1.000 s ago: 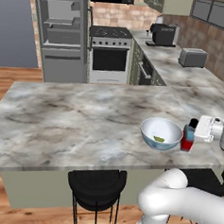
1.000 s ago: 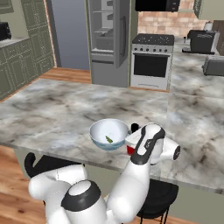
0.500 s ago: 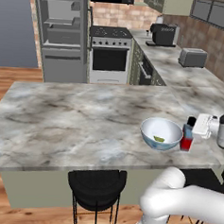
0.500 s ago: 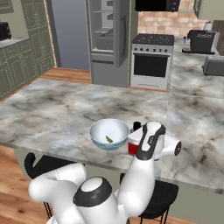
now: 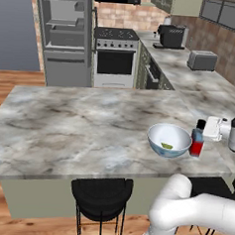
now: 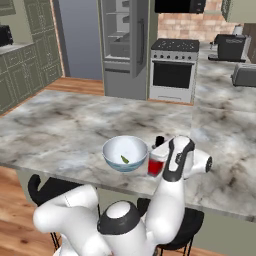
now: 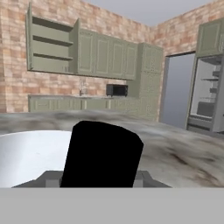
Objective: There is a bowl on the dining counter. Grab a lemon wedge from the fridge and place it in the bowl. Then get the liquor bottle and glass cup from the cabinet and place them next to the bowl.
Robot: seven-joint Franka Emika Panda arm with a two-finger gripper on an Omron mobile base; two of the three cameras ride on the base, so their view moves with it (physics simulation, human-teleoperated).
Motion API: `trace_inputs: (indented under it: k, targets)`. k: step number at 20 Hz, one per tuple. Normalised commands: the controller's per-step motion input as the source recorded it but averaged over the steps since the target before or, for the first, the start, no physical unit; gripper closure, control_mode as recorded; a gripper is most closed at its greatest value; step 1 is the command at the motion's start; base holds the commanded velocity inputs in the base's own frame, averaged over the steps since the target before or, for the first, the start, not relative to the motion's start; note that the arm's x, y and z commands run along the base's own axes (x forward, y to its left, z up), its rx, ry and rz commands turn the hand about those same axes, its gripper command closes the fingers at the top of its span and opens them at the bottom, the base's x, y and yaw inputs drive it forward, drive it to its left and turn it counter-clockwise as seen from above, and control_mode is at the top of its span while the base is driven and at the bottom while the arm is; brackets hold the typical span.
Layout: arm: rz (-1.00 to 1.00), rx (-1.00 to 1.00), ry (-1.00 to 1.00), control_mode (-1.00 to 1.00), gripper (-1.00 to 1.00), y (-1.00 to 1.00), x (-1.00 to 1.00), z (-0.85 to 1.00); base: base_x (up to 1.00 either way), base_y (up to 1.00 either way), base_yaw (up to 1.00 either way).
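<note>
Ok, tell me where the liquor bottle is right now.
The liquor bottle stands upright on the dining counter, just right of the bowl in the left base view, close in front of the gripper.

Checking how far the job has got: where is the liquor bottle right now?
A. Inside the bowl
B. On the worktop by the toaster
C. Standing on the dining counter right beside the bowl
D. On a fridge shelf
C. The liquor bottle stands upright on the dining counter just to the side of the bowl, which holds the lemon wedge; the gripper is at the bottle's far side.
</note>
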Motion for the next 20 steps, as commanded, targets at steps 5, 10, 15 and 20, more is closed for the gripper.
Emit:
trace_inputs:
  k: [5, 10, 15, 20]
  targets:
    - [0.06, 0.01, -0.05, -1.0, 1.0, -0.33, -0.12, -0.38, 0.0, 0.0, 0.0]
    - [0.07, 0.0, -0.03, -1.0, 1.0, -0.18, -0.05, -0.27, 0.0, 0.0, 0.0]
    - [0.05, 0.0, -0.03, -1.0, -1.0, 0.0, 0.0, -0.25, 0.0, 0.0, 0.0]
    - [0.02, 0.0, -0.09, -1.0, -1.0, 0.0, -0.21, -0.04, 0.0, 0.0, 0.0]
